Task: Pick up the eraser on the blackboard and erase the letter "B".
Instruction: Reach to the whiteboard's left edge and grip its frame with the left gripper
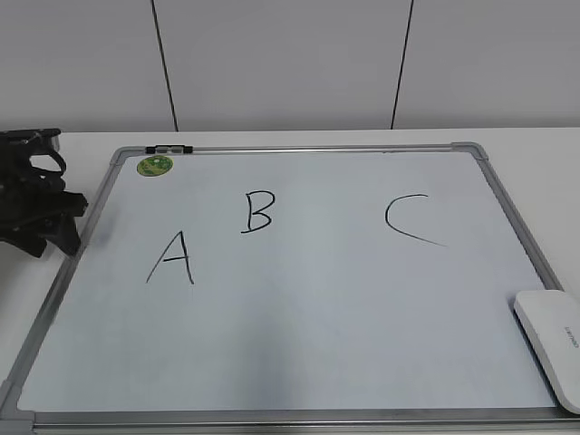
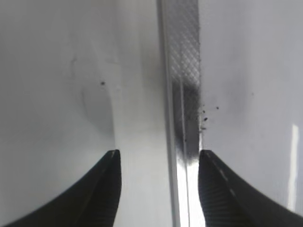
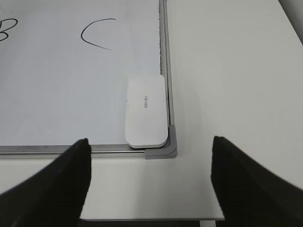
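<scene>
White tabletop and pale wall panels behind; the blackboard (image 1: 299, 362) lies flat with "A", the letter "B" (image 1: 257, 211) and "C" all intact. We see the eraser (image 1: 555, 343) at the board's 4 o'clock corner, resting against the frame, untouched. We judge it light, rigid and smooth, probably a bit slippery, so pinch its 2 long sides across the narrow width. In the right wrist view the right gripper (image 3: 149, 182) has jaws spread wide, holding nothing, with the eraser (image 3: 147, 111) at 12 o'clock ahead of them, near but apart. The left gripper (image 2: 158, 163) is parted too, empty, straddling the board's frame rail (image 2: 182, 94) at the 9 o'clock edge, well apart from the eraser.
</scene>
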Robot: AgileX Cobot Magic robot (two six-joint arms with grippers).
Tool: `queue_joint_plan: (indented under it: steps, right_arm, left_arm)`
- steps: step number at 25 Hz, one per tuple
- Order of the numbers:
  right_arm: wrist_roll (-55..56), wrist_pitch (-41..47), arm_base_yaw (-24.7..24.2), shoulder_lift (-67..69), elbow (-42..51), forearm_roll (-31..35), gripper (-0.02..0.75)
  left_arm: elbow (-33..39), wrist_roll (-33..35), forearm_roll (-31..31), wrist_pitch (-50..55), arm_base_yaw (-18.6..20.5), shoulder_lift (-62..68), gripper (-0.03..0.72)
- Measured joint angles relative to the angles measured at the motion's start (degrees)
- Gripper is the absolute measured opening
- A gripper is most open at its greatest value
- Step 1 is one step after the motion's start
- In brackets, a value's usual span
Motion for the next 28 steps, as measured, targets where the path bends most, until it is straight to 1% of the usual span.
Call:
queue_joint_plan:
  steps: [5, 10, 17, 28]
  right_arm:
    - [0.0, 0.0, 0.0, 0.0, 0.0, 0.0, 0.586]
    - [0.0, 0.0, 0.0, 0.0, 0.0, 0.0, 0.587]
    - [0.0, 0.0, 0.0, 0.0, 0.0, 0.0, 0.587]
    - [0.0, 0.0, 0.0, 0.0, 0.0, 0.0, 0.587]
  left_arm:
    - [-1.93, 1.16, -2.06, 0.23, 0.0, 1.83, 0.374]
    - [-1.91, 1.27, -2.15, 0.23, 0.0, 1.96, 0.324]
    - [-1.91, 1.27, -2.15, 0.23, 0.0, 2.63, 0.313]
    - [-2.06, 1.27, -2.27, 0.23, 0.0, 3.27, 0.232]
